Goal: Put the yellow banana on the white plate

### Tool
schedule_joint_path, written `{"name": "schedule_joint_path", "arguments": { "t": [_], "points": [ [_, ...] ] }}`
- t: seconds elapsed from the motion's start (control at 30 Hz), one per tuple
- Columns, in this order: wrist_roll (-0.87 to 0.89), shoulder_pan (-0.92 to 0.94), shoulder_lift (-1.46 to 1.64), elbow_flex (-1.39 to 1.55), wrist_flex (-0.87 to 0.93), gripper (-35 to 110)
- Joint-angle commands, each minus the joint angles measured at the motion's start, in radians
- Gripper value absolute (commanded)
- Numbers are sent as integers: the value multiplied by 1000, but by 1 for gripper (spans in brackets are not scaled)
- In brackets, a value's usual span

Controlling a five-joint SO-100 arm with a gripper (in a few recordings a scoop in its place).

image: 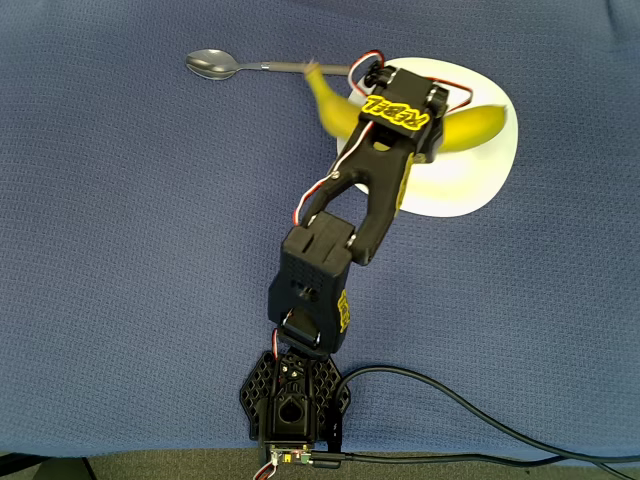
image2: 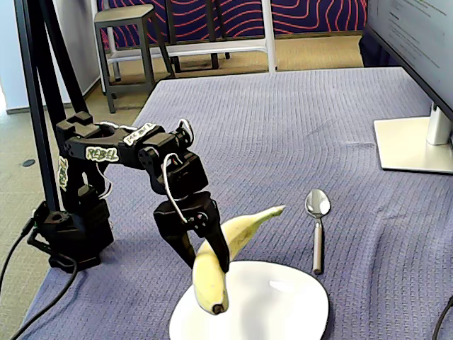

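- Now, from the overhead view: the gripper (image: pixel 400 135) sits above the left part of the white plate (image: pixel 470 195), and the yellow banana (image: pixel 480 125) runs across under it. The fruit's long axis lies roughly left to right in this view, stem end poking out past the plate's left rim toward the spoon (image: pixel 212 65), the fatter end lying over the plate's upper right. The banana looks smeared by motion blur here, so its exact outline is soft. The arm's head hides the fingers, so from here I cannot tell how they stand.
- Over to the fixed view: the gripper (image2: pixel 209 244) is clamped on the yellow banana (image2: pixel 228 244) around its middle, one dark finger (image2: pixel 216 241) crossing the front of the fruit. The banana hangs tilted, dark tip low over the near-left part of the white plate (image2: pixel 283 301), pale stem end rising up and right toward the spoon (image2: pixel 317 227). Whether the tip touches the plate is hard to call.
- My read: the drop hinges on that tilt, since the stem end overhangs the rim.
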Motion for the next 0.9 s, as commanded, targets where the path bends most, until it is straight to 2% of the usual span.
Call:
{"name": "schedule_joint_path", "arguments": {
  "t": [0.0,0.57,0.7,0.87],
  "points": [
    [-14,26,-6,-166,-28,0],
    [-132,189,-213,-304,-77,0],
    [-149,196,-273,-351,-2,0],
    [-87,153,-325,-463,140,0]
  ]
}}
